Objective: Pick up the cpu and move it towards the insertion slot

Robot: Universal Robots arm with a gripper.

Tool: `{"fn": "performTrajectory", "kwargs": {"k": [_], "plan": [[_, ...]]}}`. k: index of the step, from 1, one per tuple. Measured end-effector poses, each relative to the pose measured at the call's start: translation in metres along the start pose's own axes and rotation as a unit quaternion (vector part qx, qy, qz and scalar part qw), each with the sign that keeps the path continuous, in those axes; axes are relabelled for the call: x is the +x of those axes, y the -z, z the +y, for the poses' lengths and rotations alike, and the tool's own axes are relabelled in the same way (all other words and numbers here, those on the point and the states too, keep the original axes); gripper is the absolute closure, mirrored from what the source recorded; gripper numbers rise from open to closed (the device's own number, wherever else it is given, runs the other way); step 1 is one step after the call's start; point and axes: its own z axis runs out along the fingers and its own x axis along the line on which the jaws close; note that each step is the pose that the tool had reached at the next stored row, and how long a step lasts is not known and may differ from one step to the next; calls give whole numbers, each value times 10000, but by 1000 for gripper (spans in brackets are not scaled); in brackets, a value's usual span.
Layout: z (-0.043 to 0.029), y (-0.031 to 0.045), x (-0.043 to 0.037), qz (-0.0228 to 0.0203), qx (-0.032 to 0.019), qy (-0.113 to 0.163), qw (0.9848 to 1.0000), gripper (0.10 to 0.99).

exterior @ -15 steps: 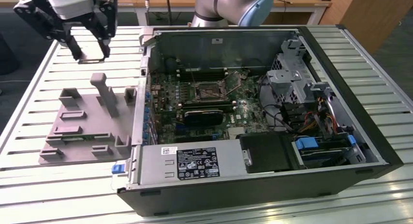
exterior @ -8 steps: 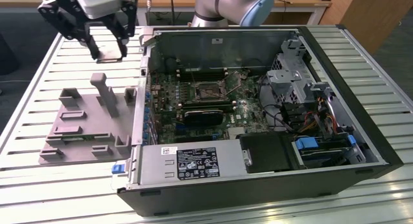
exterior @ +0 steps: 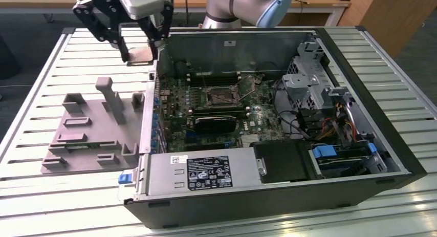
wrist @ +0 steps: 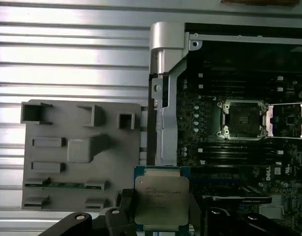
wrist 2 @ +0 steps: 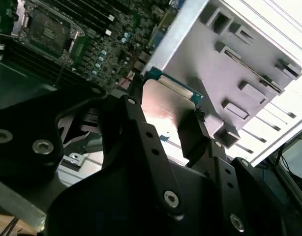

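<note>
My gripper (exterior: 142, 51) hangs above the back corner of the open computer case on the exterior view's left, shut on the cpu (exterior: 141, 57). In the first wrist view the cpu (wrist: 162, 196) shows its silver top and green rim between the two black fingers (wrist: 125, 209). The second wrist view gives the cpu (wrist 2: 166, 105) from below, clamped at both edges by my gripper (wrist 2: 166, 101). The insertion slot (exterior: 222, 96) lies open on the motherboard inside the case, with a dark centre and a metal frame. It shows in both wrist views (wrist: 242, 119) (wrist 2: 47, 32), some way off from the cpu.
A grey fixture tray (exterior: 89, 134) with pegs and pockets lies on the slatted table (exterior: 41, 206) beside the case; a green memory stick (wrist: 57, 185) rests in it. The case's side wall (exterior: 147, 119) rises between tray and motherboard. Inside stand a black heatsink (exterior: 215, 123), a power supply (exterior: 198, 173) and a drive cage (exterior: 321, 93).
</note>
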Motion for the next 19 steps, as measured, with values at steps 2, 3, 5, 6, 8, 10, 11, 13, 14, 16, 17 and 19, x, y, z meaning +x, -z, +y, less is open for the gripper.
{"fn": "performTrajectory", "kwargs": {"k": [2,3,5,6,8,10,11,13,14,16,17,19], "plan": [[-1,-2,-90,0,0,0,10000,549],[-1,-3,-135,1,0,0,10000,549],[-2,-6,-226,1,0,0,10000,549],[-2,-7,-271,1,0,0,10000,549],[-3,-9,-364,1,0,0,10000,549],[-4,-12,-454,1,0,0,10000,549],[-4,-13,-498,2,0,0,10000,549],[-5,-15,-589,2,0,0,10000,549],[-5,-17,-637,2,0,-1,10000,549],[-6,-20,-728,2,0,0,10000,549],[-6,-21,-773,2,0,0,10000,549],[-7,-25,-862,3,0,0,10000,549]]}}
